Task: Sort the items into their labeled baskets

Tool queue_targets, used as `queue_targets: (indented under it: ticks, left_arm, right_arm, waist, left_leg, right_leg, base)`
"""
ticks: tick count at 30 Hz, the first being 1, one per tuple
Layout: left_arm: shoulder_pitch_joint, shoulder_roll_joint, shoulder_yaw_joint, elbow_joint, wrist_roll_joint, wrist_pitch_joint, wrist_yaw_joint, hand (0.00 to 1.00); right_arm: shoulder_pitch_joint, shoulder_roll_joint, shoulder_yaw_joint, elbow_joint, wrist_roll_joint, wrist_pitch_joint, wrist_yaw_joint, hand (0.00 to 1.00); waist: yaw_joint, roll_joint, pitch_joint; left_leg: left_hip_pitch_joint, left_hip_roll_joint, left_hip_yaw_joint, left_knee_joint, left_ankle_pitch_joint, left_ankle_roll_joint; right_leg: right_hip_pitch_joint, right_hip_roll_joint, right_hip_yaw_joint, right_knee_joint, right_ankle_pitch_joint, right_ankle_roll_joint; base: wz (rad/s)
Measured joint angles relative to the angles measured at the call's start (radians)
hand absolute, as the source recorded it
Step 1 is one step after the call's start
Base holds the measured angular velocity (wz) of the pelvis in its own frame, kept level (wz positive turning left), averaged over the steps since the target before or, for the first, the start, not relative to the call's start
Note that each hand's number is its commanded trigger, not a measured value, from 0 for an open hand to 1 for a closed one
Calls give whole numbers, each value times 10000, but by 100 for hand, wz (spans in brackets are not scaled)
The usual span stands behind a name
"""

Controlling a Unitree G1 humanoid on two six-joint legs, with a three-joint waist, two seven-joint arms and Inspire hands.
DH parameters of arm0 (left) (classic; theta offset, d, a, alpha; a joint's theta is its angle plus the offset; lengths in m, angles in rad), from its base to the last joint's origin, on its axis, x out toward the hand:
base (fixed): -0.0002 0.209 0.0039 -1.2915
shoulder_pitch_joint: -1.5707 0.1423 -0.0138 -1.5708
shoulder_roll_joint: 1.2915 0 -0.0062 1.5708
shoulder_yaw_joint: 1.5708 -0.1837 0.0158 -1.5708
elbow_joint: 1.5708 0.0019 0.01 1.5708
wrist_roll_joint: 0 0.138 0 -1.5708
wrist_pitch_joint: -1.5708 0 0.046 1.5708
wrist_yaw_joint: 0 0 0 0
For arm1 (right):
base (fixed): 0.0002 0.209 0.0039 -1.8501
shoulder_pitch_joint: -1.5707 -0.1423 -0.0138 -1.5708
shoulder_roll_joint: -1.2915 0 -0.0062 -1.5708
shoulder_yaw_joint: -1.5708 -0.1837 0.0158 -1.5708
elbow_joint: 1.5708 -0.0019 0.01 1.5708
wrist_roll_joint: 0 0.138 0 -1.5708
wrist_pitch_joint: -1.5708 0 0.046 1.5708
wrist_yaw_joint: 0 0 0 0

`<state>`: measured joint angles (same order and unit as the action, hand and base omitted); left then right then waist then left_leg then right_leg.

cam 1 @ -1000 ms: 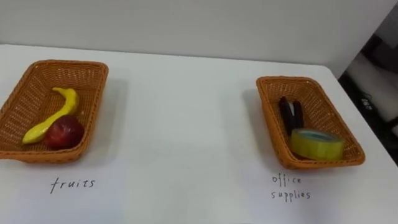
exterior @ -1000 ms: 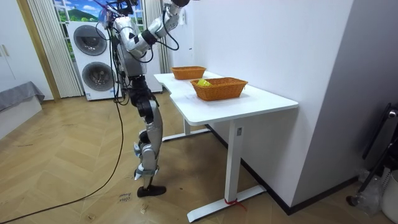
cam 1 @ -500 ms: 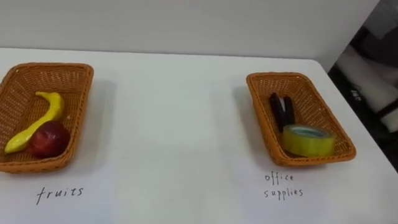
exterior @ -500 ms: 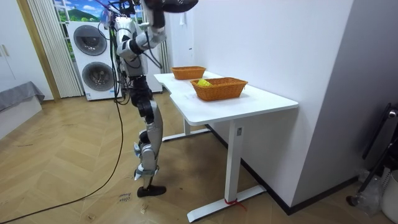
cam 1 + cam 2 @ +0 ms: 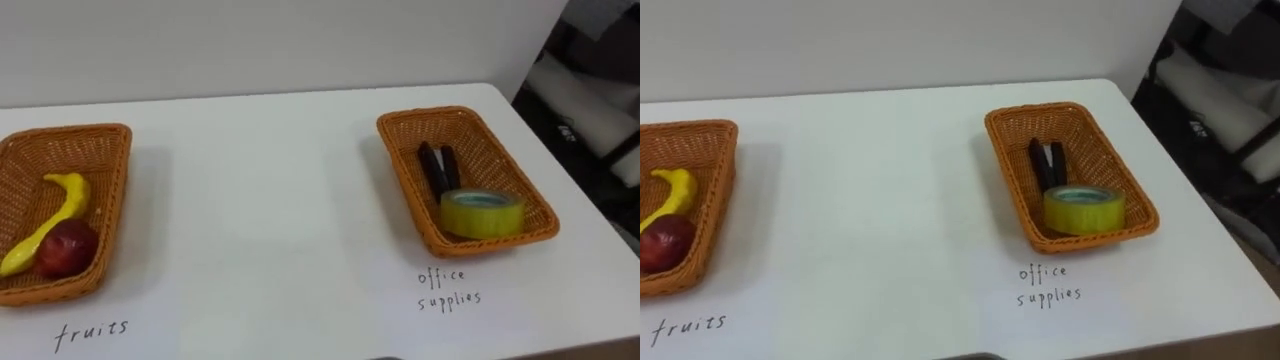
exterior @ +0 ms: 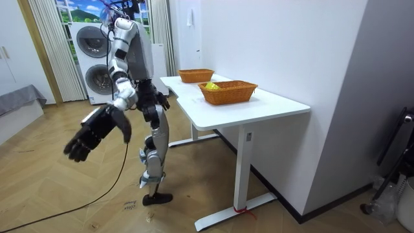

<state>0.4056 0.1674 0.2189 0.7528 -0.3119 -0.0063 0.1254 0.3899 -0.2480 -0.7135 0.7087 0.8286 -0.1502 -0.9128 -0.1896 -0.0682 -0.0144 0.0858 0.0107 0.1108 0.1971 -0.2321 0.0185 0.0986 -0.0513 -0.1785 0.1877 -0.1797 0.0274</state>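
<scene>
1. A humanoid robot is standing on the wood floor at the white counter's point(image 5: 270, 200) long side, on the room view's left.
2. Its right hand point(image 6: 97, 131) is reaching out low, away from the counter, with the fingers loosely spread and holding nothing.
3. The left hand point(image 6: 160, 99) is hanging by the hip near the counter's edge; whether it is open or closed cannot be told.
4. A yellow banana point(image 5: 48, 228) is lying in the fruit basket point(image 5: 118, 190) on the robot's left, its long axis running from near-left to far-right and its hooked tip pointing away from the robot.
5. A red apple point(image 5: 67, 247) is resting against the banana's near half.
6. In the supplies basket point(image 5: 400, 175) on the right, a black stapler point(image 5: 436, 170) is lying lengthwise, its far end leaning slightly left.
7. A yellow tape roll point(image 5: 482, 214) is sitting flat at that basket's near end, its hole facing up, just in front of the stapler.
</scene>
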Motion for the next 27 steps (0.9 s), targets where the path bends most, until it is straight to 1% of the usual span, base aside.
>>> queue_targets:
  ticks: [1, 5, 7, 8, 9, 10, 11, 12, 13, 14, 16, 17, 19, 21, 22, 23, 24, 25, 27]
  left_arm:
    - [1, -22, -74, 15, 9, -3, -40, 0]
    - [-110, -63, -146, 320, 19, -22, -277, 0]
    - [-66, -101, -278, 457, 34, -18, -516, 0]
    - [-45, -124, -288, 456, 146, -18, -584, 0]
    - [50, -176, -297, 468, 315, -17, -711, 0]
    - [42, -229, -288, 509, 457, -17, -802, 0]
    - [41, -245, -288, 562, 491, -20, -839, 0]
    - [-17, -248, -340, 800, 525, -20, -898, 0]
    - [-95, -261, -443, 1028, 534, -19, -912, 0]
    - [-131, -277, -480, 1128, 548, -16, -929, 0]
    - [-281, -334, -507, 1387, 748, -10, -971, 0]
    - [-292, -332, -529, 1404, 799, -10, -971, 0]
    - [-290, -330, -722, 1487, 817, -11, -955, 0]
    - [-306, -329, -875, 1624, 815, -15, -953, 0]
    - [-398, -328, -901, 1861, 825, -15, -951, 0]
    - [-446, -327, -891, 1979, 852, -14, -949, 0]
    - [-490, -322, -882, 2147, 955, -14, -939, 0]
    - [-476, -321, -878, 2181, 1299, -13, -933, 0]
    - [-433, -318, -957, 2115, 1321, 14, -911, 0]
  right_arm:
    - [40, 220, 77, 307, 37, -9, 16, 0]
    - [74, 548, 683, 1307, 605, -37, 520, 0]
    - [-26, 692, 1152, 1985, 1221, -9, 1117, 0]
    - [-97, 722, 1195, 2276, 1195, -10, 1295, 0]
    - [-171, 766, 1432, 2819, 1184, -1, 1716, 0]
    - [-186, 813, 1666, 3279, 1151, 92, 2260, 0]
    - [-190, 807, 1853, 3534, 1101, 180, 2559, 0]
    - [-182, 804, 2265, 4014, 944, 328, 3184, 0]
    - [-224, 806, 2672, 4354, 660, 537, 3773, 0]
    - [-247, 801, 2888, 4467, 537, 634, 4057, 0]
    - [-315, 799, 3622, 4759, -195, 1005, 5267, 0]
    - [-400, 794, 3746, 4816, -361, 1076, 5533, 0]
    - [-770, 795, 4221, 4951, -1131, 1205, 6539, 0]
    - [-1008, 799, 4595, 4972, -1720, 1289, 7243, 0]
    - [-1145, 801, 4847, 4985, -2074, 1316, 7622, 0]
    - [-1193, 802, 4993, 4999, -2273, 1341, 7782, 0]
    - [-1273, 801, 5248, 4997, -2737, 1436, 8131, 0]
    - [-1294, 808, 5498, 4961, -3224, 1517, 8445, 0]
    - [-1406, 807, 5922, 4919, -3855, 1572, 8819, 0]
  waist:
    - [-2, 77, 50]
    - [40, 76, 55]
    - [58, 110, 50]
    - [54, 121, 47]
    - [61, 134, 49]
    - [67, 149, 54]
    - [98, 164, 52]
    - [162, 207, 46]
    - [284, 267, 70]
    - [357, 303, 68]
    - [544, 375, 78]
    - [573, 380, 80]
    - [623, 394, 90]
    - [670, 421, 107]
    - [806, 444, 122]
    - [886, 450, 126]
    - [1024, 459, 131]
    - [1165, 457, 132]
    - [1266, 454, 134]
  left_leg:
    - [7, -5, 14, 6, 0, -2]
    - [135, -3, 128, -41, -2, -6]
    - [148, 0, 232, -95, 5, -5]
    - [153, -1, 232, -95, 4, -5]
    - [177, -9, 233, -124, 1, -3]
    - [213, -14, 249, -174, 1, -3]
    - [243, -17, 251, -210, 1, -3]
    - [338, -14, 260, -301, 0, -7]
    - [423, -7, 304, -358, -8, -17]
    - [458, -4, 349, -391, -9, -18]
    - [474, 7, 412, -448, -9, -19]
    - [466, 6, 411, -447, -9, -19]
    - [489, 5, 427, -460, -13, -24]
    - [494, 14, 412, -470, -22, -28]
    - [493, 31, 405, -474, -33, -38]
    - [494, 39, 402, -473, -39, -45]
    - [497, 63, 393, -468, -48, -60]
    - [494, 76, 388, -457, -59, -77]
    - [479, 85, 394, -441, -63, -88]
  right_leg:
    - [-16, 0, 30, -19, -32, 0]
    - [-60, 8, 273, 6, -125, 5]
    - [-122, 15, 374, 29, -122, 6]
    - [-112, 15, 366, 22, -122, 7]
    - [-87, 9, 296, 3, -122, 10]
    - [-66, 5, 278, 10, -123, 12]
    - [-37, 7, 282, 12, -125, 15]
    - [-2, 18, 315, 2, -133, 19]
    - [38, 30, 386, -3, -141, 19]
    - [40, 33, 392, -2, -145, 20]
    - [18, 32, 391, 2, -147, 19]
    - [19, 33, 386, 2, -147, 19]
    - [28, 38, 363, -20, -147, 19]
    - [40, 48, 349, -21, -146, 19]
    - [39, 61, 350, -27, -145, 17]
    - [35, 70, 360, -30, -144, 15]
    - [41, 87, 355, -33, -142, 11]
    - [56, 108, 353, -54, -139, 7]
    - [83, 119, 283, -121, -132, -6]
  base:
    - [0]
    - [-10]
    - [-12]
    - [-5]
    - [0]
    - [0]
    - [0]
    - [-9]
    - [-14]
    - [-16]
    - [-8]
    - [0]
    - [4]
    - [2]
    - [0]
    - [-4]
    - [0]
    - [0]
    - [4]
